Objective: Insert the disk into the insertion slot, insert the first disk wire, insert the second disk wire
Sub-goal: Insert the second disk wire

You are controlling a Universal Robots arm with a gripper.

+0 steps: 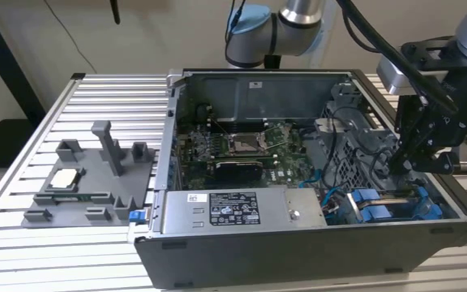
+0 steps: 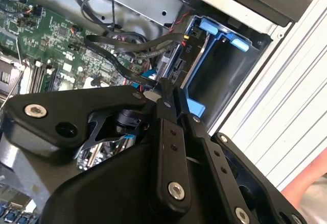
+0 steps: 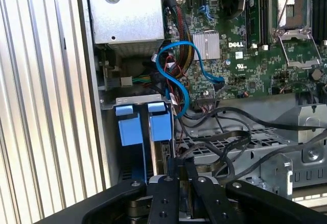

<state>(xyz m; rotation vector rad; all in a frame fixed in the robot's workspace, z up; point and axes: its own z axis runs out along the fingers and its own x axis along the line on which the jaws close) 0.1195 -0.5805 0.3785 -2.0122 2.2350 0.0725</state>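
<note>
The jaws of the gripper are drawn close together. Whether they pinch the end of a black wire that runs right up to their tips, I cannot tell. In the exterior view the gripper hangs low inside the open case, at the corner toward that view's right. Just beyond the tips stands the disk, edge-up, with its blue carrier tabs side by side under the grey lip of the insertion slot. It appears to be already seated there, so I judge the disk step done and a wire step in hand.

The disk lies directly ahead of the jaws, near but not clearly touching. Black wires loop beside the gripper, and a blue cable curls over the motherboard further off. Any move from here calls for a straight, square approach to the disk's end and care among those loops, since a snag is likely. The case rests on the slatted counter
</note>
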